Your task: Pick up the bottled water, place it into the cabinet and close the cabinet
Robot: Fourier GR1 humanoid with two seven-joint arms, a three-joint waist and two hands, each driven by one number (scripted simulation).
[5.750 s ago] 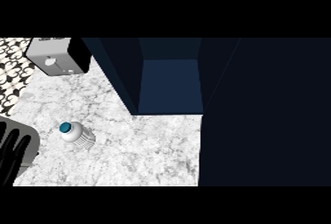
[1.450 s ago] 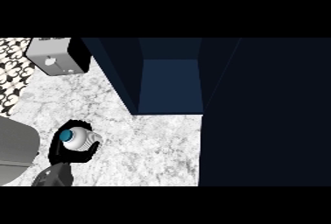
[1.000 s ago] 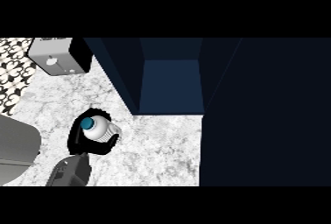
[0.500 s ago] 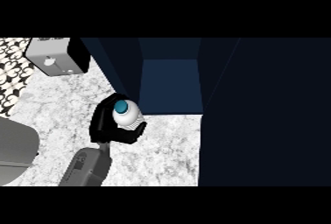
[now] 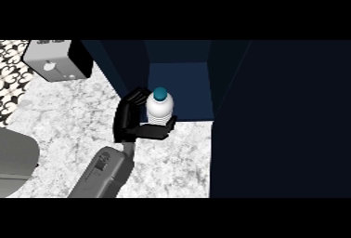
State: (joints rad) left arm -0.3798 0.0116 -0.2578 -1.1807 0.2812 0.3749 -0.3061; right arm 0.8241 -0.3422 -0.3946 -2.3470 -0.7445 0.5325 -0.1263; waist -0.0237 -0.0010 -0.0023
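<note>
The bottled water (image 5: 159, 108) stood upright in the robot's hand, at the front of the open cabinet (image 5: 179, 88). It had a blue-green cap on top and a white body with ridges low down. The bottle was seen against the cabinet's blue inside, just at the mouth of the opening, above the edge of the counter (image 5: 68, 116).

The left hand (image 5: 137, 122) was black, and it was wrapped around the bottle. Its fingers (image 5: 135, 96) curled round the bottle's left side, and its thumb reached across below the bottle's ridged bottom part. The grey forearm (image 5: 104, 174) came up from the lower edge of the view and leaned toward the cabinet.

The cabinet was dark blue. Its inside was a lighter blue than its walls. A big dark door panel (image 5: 281, 121) filled the right side of the view, next to the opening.

The counter was white and grey, like marble. A grey box with a small round knob (image 5: 56, 60) sat at the far left corner of the counter, well apart from the bottle. A floor with black and white patterns (image 5: 12, 79) showed at the left edge. A round grey shape (image 5: 15, 155) showed at the lower left.

The right hand did not show.
</note>
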